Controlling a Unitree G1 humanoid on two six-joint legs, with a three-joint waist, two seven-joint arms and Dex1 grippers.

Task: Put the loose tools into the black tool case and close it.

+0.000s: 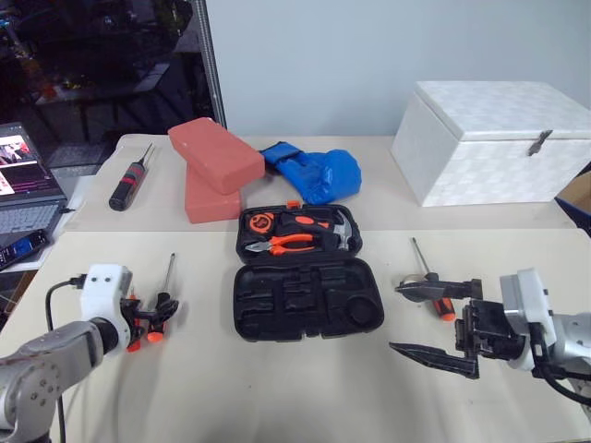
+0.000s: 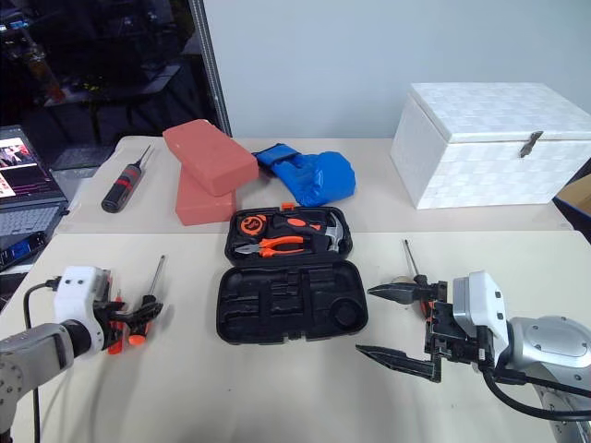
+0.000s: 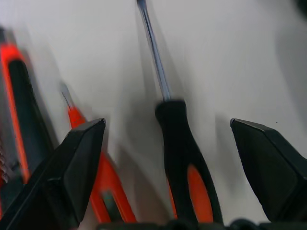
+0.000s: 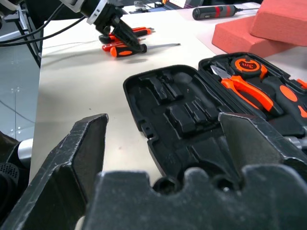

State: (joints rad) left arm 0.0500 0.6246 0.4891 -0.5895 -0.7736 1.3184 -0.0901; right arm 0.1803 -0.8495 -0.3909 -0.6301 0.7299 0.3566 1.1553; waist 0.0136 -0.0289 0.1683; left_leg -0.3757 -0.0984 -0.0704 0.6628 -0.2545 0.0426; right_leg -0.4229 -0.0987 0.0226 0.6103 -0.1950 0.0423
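The black tool case (image 1: pixel 305 300) lies open in the middle of the table. Its far half holds orange-handled pliers (image 1: pixel 288 242), a tape measure and a hammer, while the near half shows empty slots. At the left, my left gripper (image 1: pixel 159 314) is open and low over the loose tools. A black-and-orange screwdriver (image 3: pixel 184 163) lies between its fingers, untouched. A thin orange tester screwdriver (image 3: pixel 96 167) and a utility knife (image 3: pixel 19 110) lie beside it. My right gripper (image 1: pixel 397 318) is open and empty to the right of the case, pointing toward it. Another screwdriver (image 1: pixel 423 261) lies just behind it.
Two red bricks (image 1: pixel 214 157) are stacked behind the case, with a blue bag (image 1: pixel 319 173) next to them. A white box (image 1: pixel 494 138) stands at the back right. A black screwdriver with a red band (image 1: pixel 129 185) lies at the back left, near a laptop (image 1: pixel 23 189) and a phone (image 1: pixel 20 247).
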